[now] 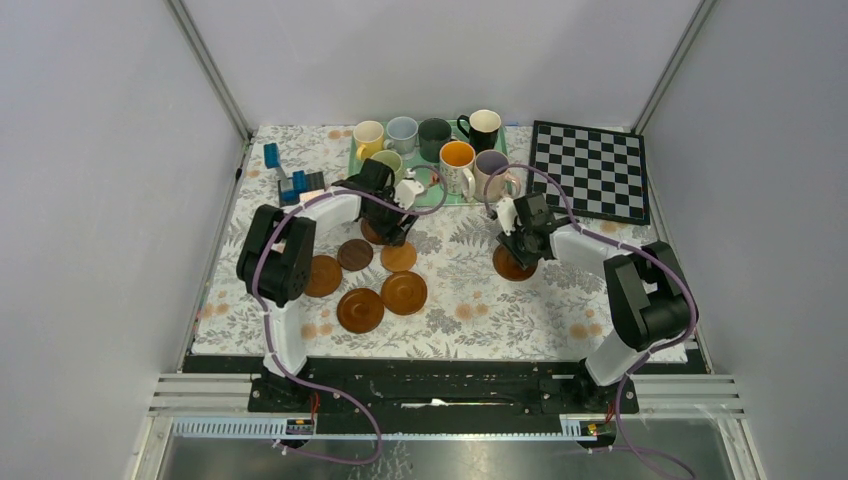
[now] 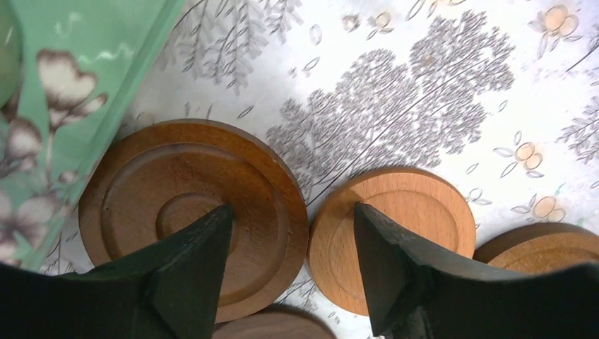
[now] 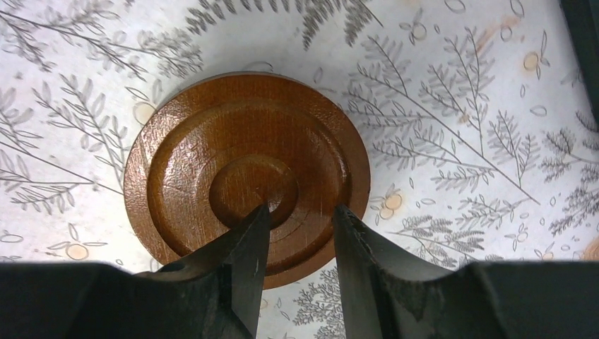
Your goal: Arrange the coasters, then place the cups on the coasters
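Several brown coasters lie left of centre, among them a dark coaster (image 1: 355, 254) and two orange-brown coasters (image 1: 404, 292) (image 1: 360, 310). My left gripper (image 1: 390, 235) (image 2: 291, 207) hangs open low over them: one finger is above a mid-brown coaster (image 2: 191, 183), the other above a light coaster (image 2: 417, 205), nothing between. My right gripper (image 1: 520, 258) (image 3: 301, 208) is part shut, low over a lone reddish-brown coaster (image 3: 212, 141) (image 1: 505, 268), with both fingertips above its near half. The cups stand on a green floral tray (image 1: 440, 195) at the back: yellow cup (image 1: 368, 138), pale blue cup (image 1: 402, 133), dark green cup (image 1: 435, 138), black cup (image 1: 483, 128).
A black-and-white checkerboard (image 1: 590, 170) lies at the back right. Blue blocks (image 1: 285, 175) sit at the back left. The green tray's corner (image 2: 85, 42) is close to the left gripper. White walls enclose the floral table cloth (image 1: 480, 310).
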